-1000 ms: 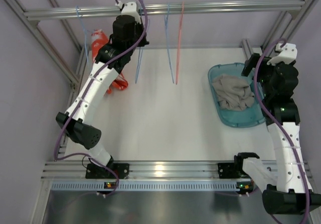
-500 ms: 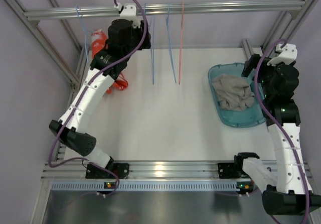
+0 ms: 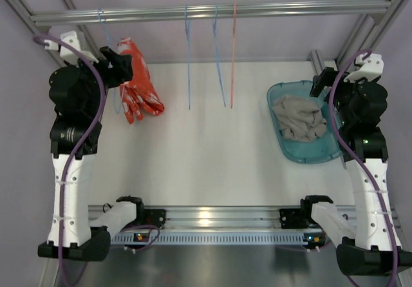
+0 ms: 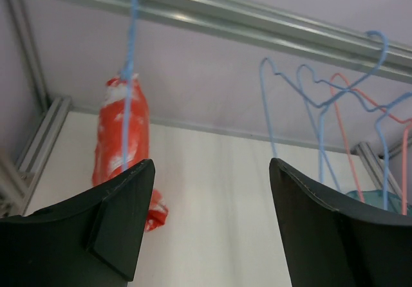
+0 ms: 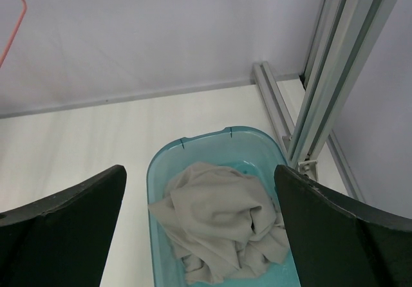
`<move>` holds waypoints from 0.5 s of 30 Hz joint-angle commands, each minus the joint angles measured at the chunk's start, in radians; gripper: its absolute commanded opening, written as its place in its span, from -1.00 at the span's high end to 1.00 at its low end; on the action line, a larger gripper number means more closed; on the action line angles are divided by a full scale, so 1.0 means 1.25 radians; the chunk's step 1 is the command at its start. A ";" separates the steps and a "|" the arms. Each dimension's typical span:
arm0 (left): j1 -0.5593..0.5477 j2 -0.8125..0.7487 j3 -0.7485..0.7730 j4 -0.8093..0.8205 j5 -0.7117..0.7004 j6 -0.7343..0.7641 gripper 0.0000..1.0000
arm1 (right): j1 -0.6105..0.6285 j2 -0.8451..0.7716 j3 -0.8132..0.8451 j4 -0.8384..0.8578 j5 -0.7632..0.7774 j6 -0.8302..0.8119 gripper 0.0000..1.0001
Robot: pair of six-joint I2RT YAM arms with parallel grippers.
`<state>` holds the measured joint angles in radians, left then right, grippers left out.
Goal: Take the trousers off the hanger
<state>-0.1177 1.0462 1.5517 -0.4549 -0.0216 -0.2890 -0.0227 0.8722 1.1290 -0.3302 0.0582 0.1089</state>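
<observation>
Top external view: watching orange-red patterned trousers point(image 3: 138, 87) hanging on a blue wire hanger point(image 4: 131, 55) at the left end of the aluminium rail point(image 3: 290, 6). Finding the left gripper point(image 3: 119, 65) close beside them, fingers spread wide (the left wrist view showing the gap plainly). Spotting two bare blue hangers point(image 3: 188, 55) and a pink one point(image 3: 233, 55) dangling further right. Seeing the right gripper point(image 5: 199, 171), likewise spread, poised near a teal basket point(image 3: 278, 92) holding a crumpled grey cloth point(image 3: 299, 120).

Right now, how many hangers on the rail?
4. Blue hanger at the left end of the rail, holding the red trousers; first empty blue hanger mid-rail; second empty blue hanger right of it; pink hanger rightmost. None looks hidden.
</observation>
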 commanded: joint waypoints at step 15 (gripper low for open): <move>0.216 -0.091 -0.120 -0.086 -0.001 0.054 -0.52 | -0.010 -0.012 0.028 0.035 -0.089 -0.002 -0.99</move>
<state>0.1444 0.8547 1.3796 -0.5198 -0.0013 -0.2741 -0.0227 0.8711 1.1290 -0.3298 -0.0269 0.1062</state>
